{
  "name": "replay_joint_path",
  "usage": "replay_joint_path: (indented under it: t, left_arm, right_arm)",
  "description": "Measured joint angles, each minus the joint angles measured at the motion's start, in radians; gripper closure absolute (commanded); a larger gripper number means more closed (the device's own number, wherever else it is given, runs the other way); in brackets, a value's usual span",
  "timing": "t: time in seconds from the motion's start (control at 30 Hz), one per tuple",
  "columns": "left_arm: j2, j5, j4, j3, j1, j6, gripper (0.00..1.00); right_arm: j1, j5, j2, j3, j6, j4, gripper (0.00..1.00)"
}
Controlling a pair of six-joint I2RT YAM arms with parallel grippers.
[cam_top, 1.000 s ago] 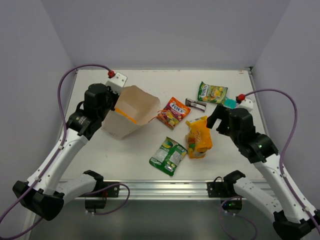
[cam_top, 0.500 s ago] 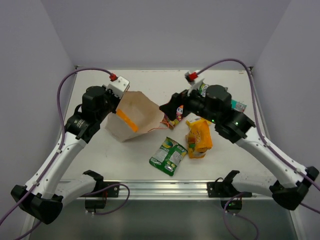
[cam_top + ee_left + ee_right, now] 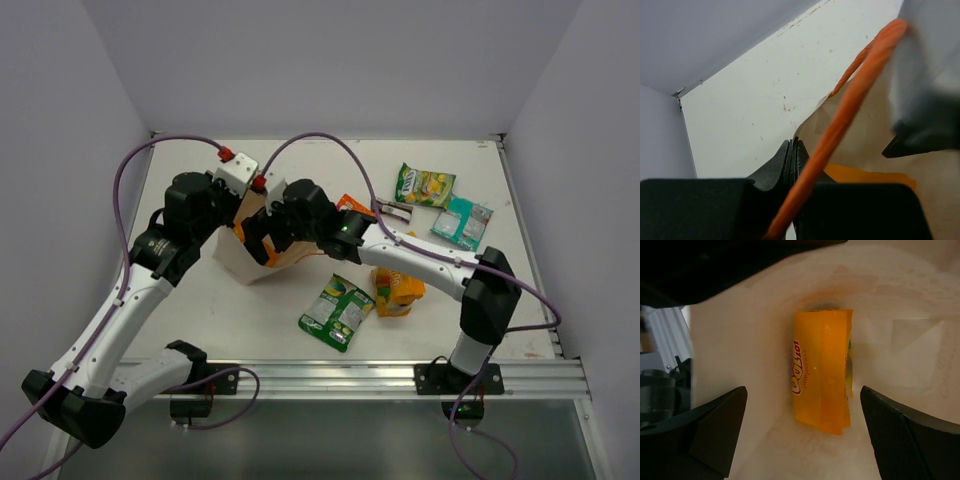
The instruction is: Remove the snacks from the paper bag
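The cream paper bag (image 3: pixel 232 262) lies tipped with its mouth toward the right. My left gripper (image 3: pixel 232 212) is shut on the bag's rim, seen close in the left wrist view (image 3: pixel 794 150), with an orange string handle (image 3: pixel 850 105) running across it. My right gripper (image 3: pixel 258 238) is open and reaches inside the bag. In the right wrist view its open jaws (image 3: pixel 802 435) flank an orange packet (image 3: pixel 822 375) lying on the bag's inner wall, not touching it. Out on the table lie a green packet (image 3: pixel 337 312), an orange packet (image 3: pixel 398 283) and a teal packet (image 3: pixel 462 222).
A green-yellow packet (image 3: pixel 423 185) and a dark brown bar (image 3: pixel 400 211) lie at the back right. A red-yellow packet (image 3: pixel 352 204) shows partly behind my right arm. The right arm stretches across the table's middle above the packets. White walls close in the table.
My right arm has swung from the table's right side across to the left, and its open gripper has gone into the bag's mouth. The left gripper keeps hold of the bag's rim.
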Motion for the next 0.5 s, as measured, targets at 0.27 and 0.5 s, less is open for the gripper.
replay_joint_path:
  t: [0.27, 0.5]
  left_arm:
    - [0.000, -0.006, -0.010, 0.000, 0.000, -0.054, 1.00]
    - [-0.001, -0.023, -0.011, 0.000, 0.000, -0.097, 1.00]
  right_arm:
    - [0.023, 0.004, 0.136, -0.016, 0.008, 0.079, 0.01]
    - [0.023, -0.009, 0.221, -0.020, 0.021, 0.123, 0.03]
